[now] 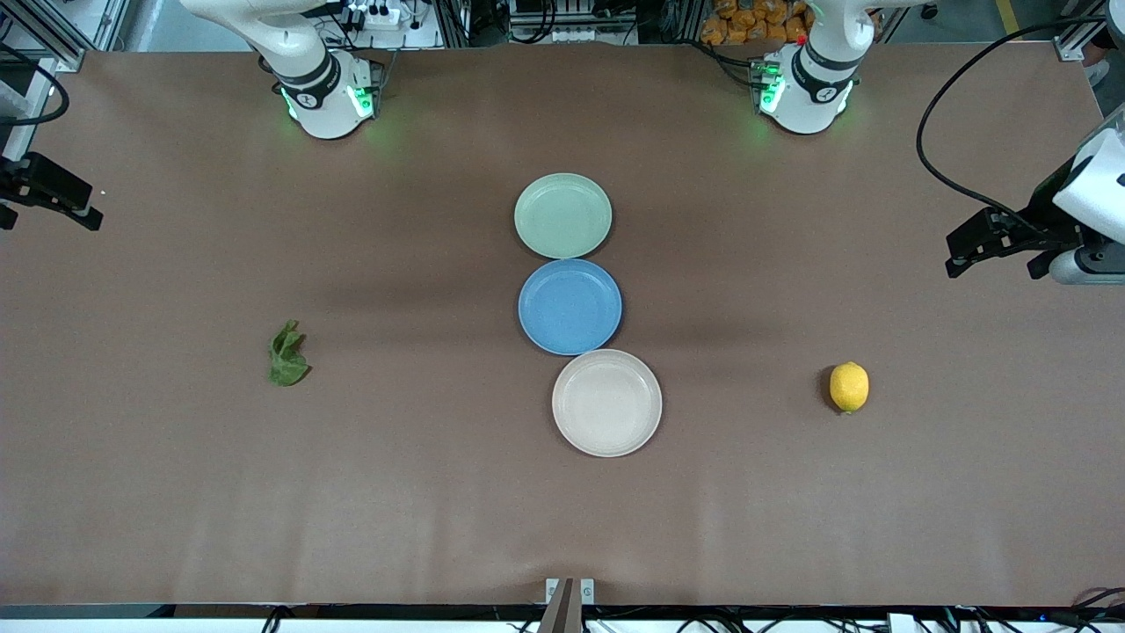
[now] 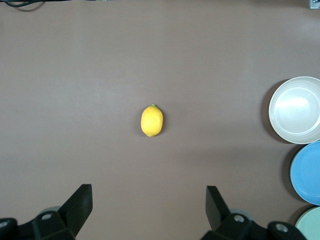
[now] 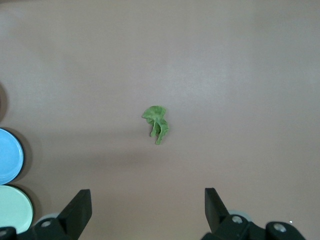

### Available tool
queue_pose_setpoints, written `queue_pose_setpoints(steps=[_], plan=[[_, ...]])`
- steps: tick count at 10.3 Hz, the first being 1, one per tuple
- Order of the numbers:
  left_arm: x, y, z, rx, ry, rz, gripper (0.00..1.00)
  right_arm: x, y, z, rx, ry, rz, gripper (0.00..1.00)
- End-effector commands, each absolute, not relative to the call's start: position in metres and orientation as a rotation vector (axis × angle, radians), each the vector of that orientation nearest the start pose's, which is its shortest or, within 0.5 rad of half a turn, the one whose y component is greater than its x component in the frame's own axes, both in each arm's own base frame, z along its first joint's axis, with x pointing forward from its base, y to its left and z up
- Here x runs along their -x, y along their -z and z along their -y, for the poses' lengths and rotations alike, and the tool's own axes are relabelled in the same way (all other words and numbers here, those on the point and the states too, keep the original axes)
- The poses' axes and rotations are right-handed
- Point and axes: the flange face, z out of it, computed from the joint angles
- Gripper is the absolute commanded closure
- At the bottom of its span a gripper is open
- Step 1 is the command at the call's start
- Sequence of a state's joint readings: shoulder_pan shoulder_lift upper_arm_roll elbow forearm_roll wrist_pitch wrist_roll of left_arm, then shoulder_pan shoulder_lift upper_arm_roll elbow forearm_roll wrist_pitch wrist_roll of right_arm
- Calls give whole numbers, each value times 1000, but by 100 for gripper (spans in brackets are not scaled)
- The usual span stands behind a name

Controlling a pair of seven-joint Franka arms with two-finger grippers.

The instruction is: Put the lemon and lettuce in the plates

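Front view: nothing placed yet. Lemon [image 1: 849, 387] on table toward left arm's end; lettuce [image 1: 287, 354] toward right arm's end. Mint plate [image 1: 562, 215], beige plate [image 1: 606, 403] empty, blue plate [image 1: 569, 306] between.

Left wrist view: left gripper [image 2: 149, 202] high over lemon [image 2: 152, 120], fingers apart, empty.

Right wrist view: right gripper [image 3: 148, 205] high over lettuce [image 3: 157, 124], fingers apart, empty. Both picks and placements remain.

in the left wrist view the frame edge crops the mint plate [image 2: 311, 223].
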State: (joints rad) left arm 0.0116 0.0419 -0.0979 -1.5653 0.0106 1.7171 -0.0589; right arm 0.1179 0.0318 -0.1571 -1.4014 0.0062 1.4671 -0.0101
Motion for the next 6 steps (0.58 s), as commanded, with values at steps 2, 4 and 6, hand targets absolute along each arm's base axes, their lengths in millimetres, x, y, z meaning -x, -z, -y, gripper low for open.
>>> queue_pose_setpoints(steps=[2,4,6], plan=[[-576,-622,47,3149,171,-50,0,-544,-677,21,3131,48,-65,0],[-576,-622,47,3149,171,-50,0,-547,-672,21,3132,34,-65,0],[-575,-623,47,3148,173,-45,0,-552,-664,20,3134,15,-65,0]])
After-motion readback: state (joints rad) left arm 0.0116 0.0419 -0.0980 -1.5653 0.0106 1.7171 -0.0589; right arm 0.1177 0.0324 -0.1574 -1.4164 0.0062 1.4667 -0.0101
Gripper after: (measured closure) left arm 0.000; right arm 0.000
